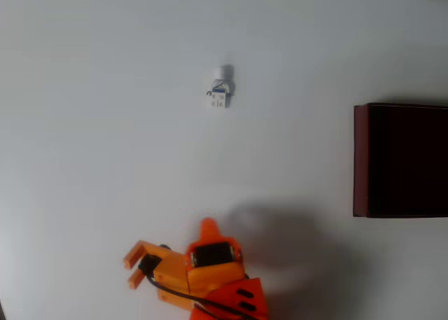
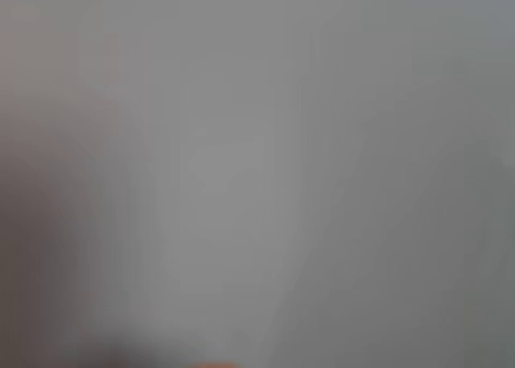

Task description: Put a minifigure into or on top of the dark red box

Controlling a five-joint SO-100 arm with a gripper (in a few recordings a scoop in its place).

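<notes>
Where the overhead view ends at the right, the dark red box [image 1: 360, 159] is cut off, its inside near-black, on the white table [image 1: 105, 124]. Orange gripper [image 1: 135, 267] at bottom, empty, fingers slightly apart. Minifigure [image 1: 219, 89] lies alone upper centre, well apart from both; wrist view is grey blur.

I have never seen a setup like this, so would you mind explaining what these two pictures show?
The orange machine is a small robot arm; its gripper, a two-fingered claw, shows at the bottom of the overhead view, taken by a camera looking straight down. It seems open and holds nothing. On the white table lies a tiny white minifigure, apart from the arm. At the right edge sits a dark red box with a black inside. The other picture comes from a camera on the wrist and is a grey blur.
</notes>
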